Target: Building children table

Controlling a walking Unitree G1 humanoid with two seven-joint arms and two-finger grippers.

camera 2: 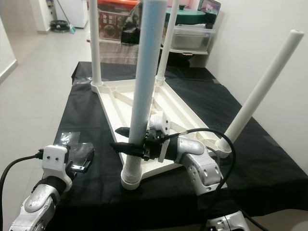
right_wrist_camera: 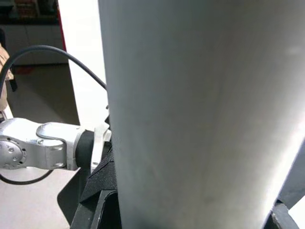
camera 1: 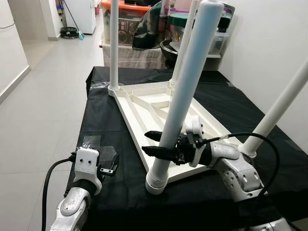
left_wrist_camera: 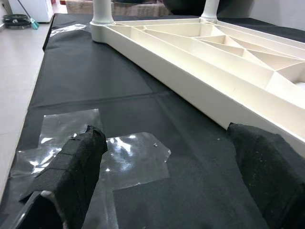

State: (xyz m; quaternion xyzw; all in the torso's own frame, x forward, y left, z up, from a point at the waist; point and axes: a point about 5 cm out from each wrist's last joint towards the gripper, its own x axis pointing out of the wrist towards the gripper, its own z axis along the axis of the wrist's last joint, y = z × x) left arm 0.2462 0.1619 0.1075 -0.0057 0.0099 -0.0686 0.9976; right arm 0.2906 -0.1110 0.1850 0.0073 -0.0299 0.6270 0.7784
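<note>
A white children's table (camera 1: 144,103) lies upside down on a black-covered tabletop (camera 1: 103,122), its legs pointing up. The near leg (camera 1: 187,82) stands in the front corner socket (camera 1: 158,180). My right gripper (camera 1: 159,144) is shut on this leg low down, one black finger on each side; the right wrist view shows the leg (right_wrist_camera: 190,114) close up. My left gripper (left_wrist_camera: 176,176) hovers open just above the cloth to the front left of the table's edge (left_wrist_camera: 205,90). Nothing lies between its fingers (left_wrist_camera: 78,167).
Flat strips of clear tape lie on the cloth under the left gripper. Other legs rise at the far left (camera 1: 114,43) and right (camera 1: 284,101). Storage boxes (camera 1: 130,24) crowd the back. Tiled floor (camera 1: 43,96) runs along the left; a wall stands right.
</note>
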